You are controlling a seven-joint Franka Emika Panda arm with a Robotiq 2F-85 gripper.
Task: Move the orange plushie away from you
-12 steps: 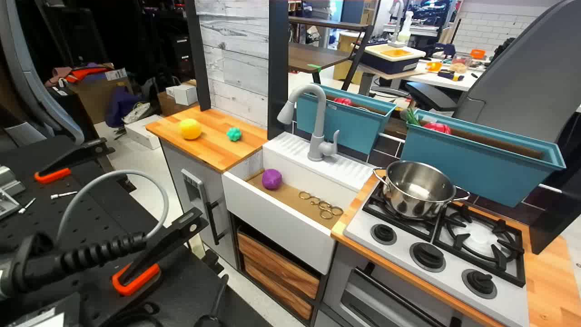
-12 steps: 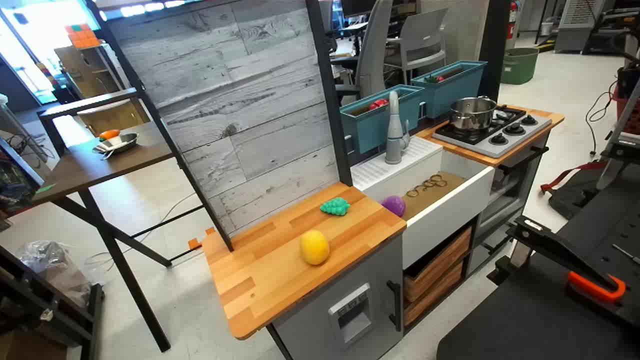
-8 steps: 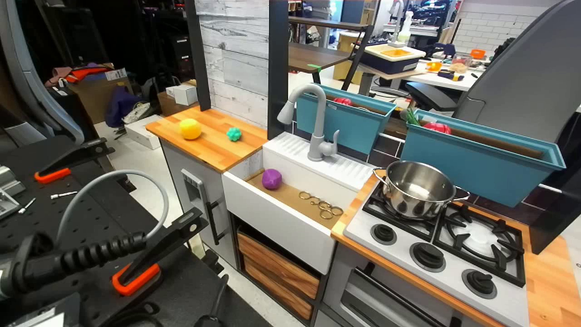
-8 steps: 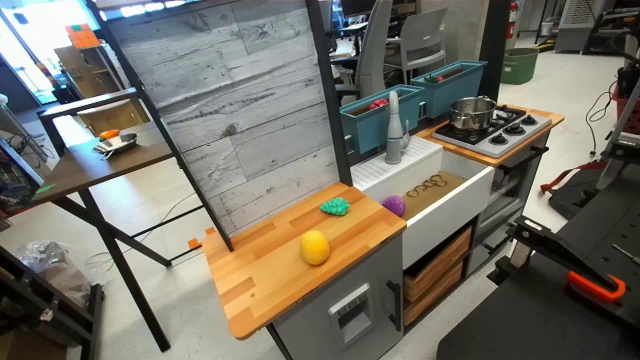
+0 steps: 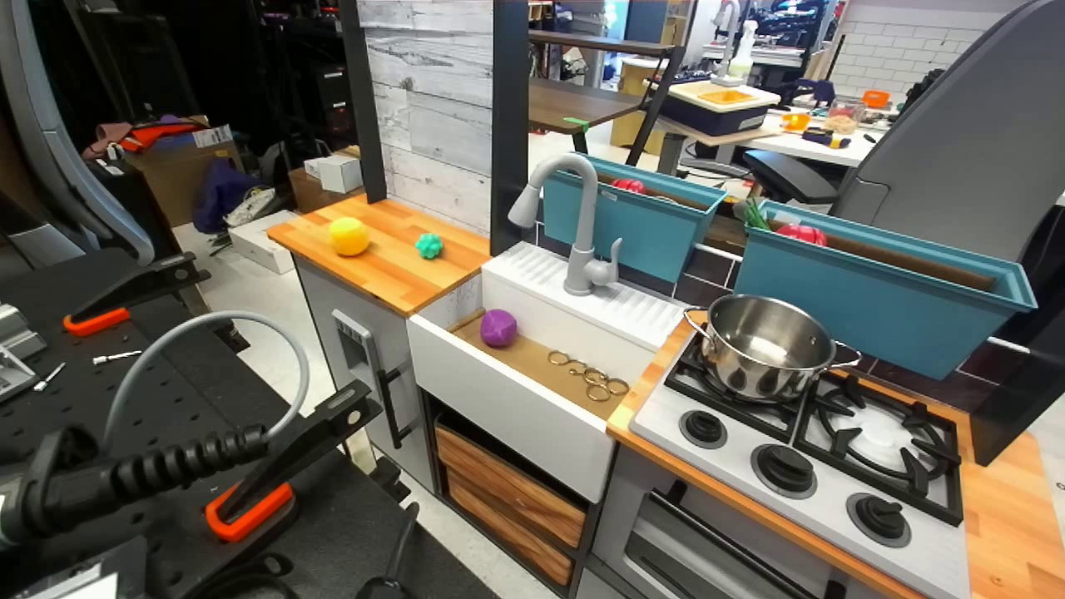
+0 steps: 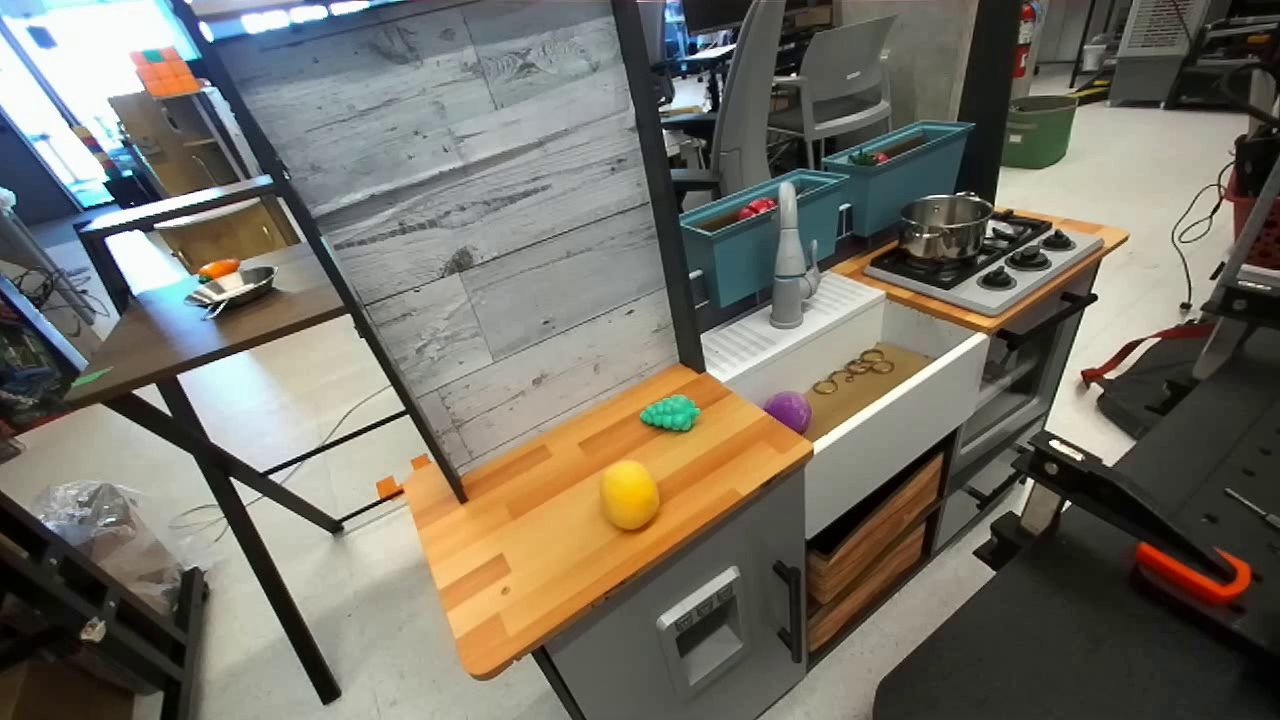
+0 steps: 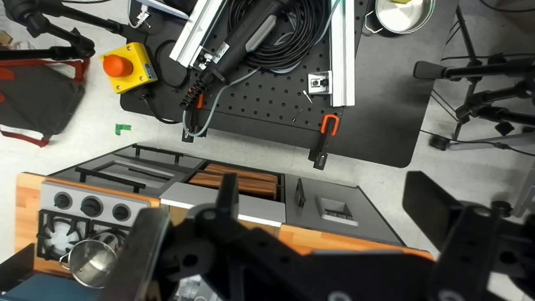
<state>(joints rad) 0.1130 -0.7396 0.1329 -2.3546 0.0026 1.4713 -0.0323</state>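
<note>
- Far left: black table (image 5: pixel 341 524), two clamps (image 5: pixel 291 457) along its edge.
- Next, the wooden counter (image 5: pixel 391 281). In both exterior views your orange plushie (image 5: pixel 349 237), more golden yellow to the eye and rounded, sits nearer the front edge than the back, roughly midway between the left and right corners.
- Green bumpy toy (image 5: pixel 429 245): close to the counter's back edge, toward the back right corner, apart from the plushie.
- Past the counter's right edge, white sink (image 5: pixel 512 408). Purple ball (image 5: pixel 498 328) inside, at the end near the counter.
- Grey tap (image 5: pixel 586 216) stands at the sink's back.
- Brass-coloured rings (image 5: pixel 592 378) clustered further right in the sink; linked or loose, you can't tell.
- Steel pot (image 5: pixel 757 378) on the stove (image 5: pixel 736 449), toward its sink end.
- Wrist view: your gripper (image 7: pixel 326 200) has its fingers spread wide, gripping nothing.
</note>
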